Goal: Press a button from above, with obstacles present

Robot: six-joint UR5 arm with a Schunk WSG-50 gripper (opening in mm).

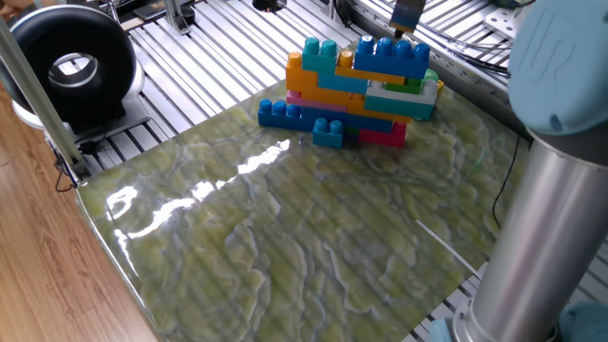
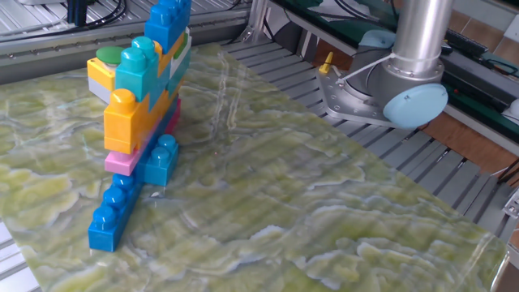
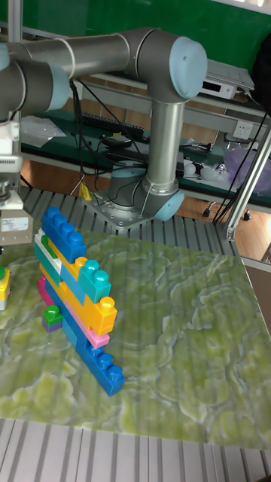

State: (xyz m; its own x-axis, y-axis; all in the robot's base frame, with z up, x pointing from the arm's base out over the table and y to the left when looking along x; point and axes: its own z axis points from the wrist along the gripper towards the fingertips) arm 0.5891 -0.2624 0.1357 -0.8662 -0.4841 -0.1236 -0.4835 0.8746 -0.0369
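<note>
The obstacles (image 1: pixel 356 85) are a pile of big studded bricks in blue, orange, teal, pink and yellow at the far side of the green marbled mat; they also show in the other fixed view (image 2: pixel 142 105) and the tall view (image 3: pixel 75 294). A green round cap (image 2: pixel 109 55) on a white and yellow block peeks out behind the pile; it looks like the button, but I cannot tell for sure. My gripper (image 3: pixel 10 226) hangs at the left edge of the tall view, above and behind the pile. Only its tip (image 1: pixel 408 13) shows in one fixed view. Its fingertips show at the top left of the other fixed view.
The grey arm column (image 1: pixel 541 218) fills the right of one fixed view, and its base (image 2: pixel 381 89) stands off the mat. A black round device (image 1: pixel 71 66) sits at the far left. Metal slats (image 1: pixel 199 66) surround the mat (image 1: pixel 304 228).
</note>
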